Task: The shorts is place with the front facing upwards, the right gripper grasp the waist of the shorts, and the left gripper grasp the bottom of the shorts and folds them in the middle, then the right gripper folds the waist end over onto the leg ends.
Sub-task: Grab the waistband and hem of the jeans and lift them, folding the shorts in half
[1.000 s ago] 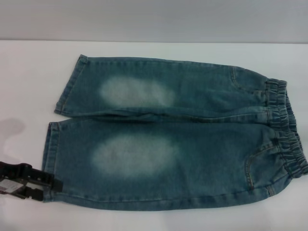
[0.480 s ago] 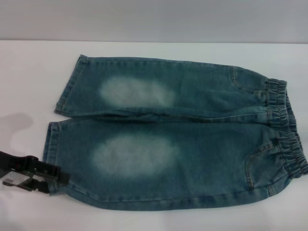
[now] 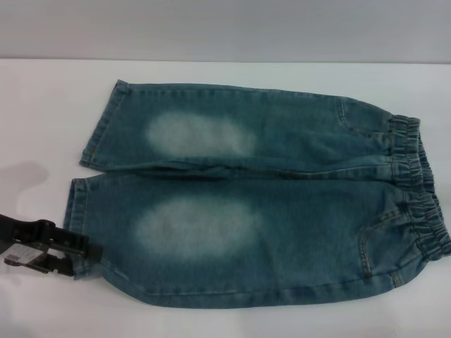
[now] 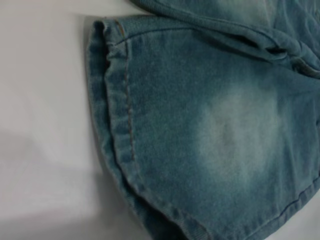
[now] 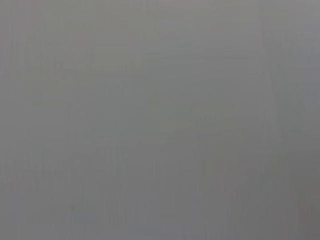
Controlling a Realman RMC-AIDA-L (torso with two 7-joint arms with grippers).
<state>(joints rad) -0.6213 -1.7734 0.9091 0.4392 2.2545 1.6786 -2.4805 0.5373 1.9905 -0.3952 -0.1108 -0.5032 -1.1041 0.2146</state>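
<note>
The shorts [image 3: 282, 211] lie flat on the white table [image 3: 42, 120], front up, with a pale oval patch on each leg. The ruffled waist [image 3: 421, 184] is at the right. The leg ends [image 3: 76, 204] point left, the far hem [image 3: 103, 125] lying flat. My left gripper [image 3: 79, 257] is at the near leg's outer hem corner, shut on it; the cloth bunches and curves up there. The left wrist view shows that stitched hem [image 4: 117, 125] close up, without my fingers. My right gripper is out of view; its wrist view is plain grey.
White table surface surrounds the shorts on the left and front. A grey wall [image 3: 225, 28] rises behind the table's far edge. The waistband reaches almost to the right border of the head view.
My left gripper moved in at the near leg's hem corner and rose slightly. That corner, square a second ago, is now drawn in and rounded, and the lower edge has shifted right.
</note>
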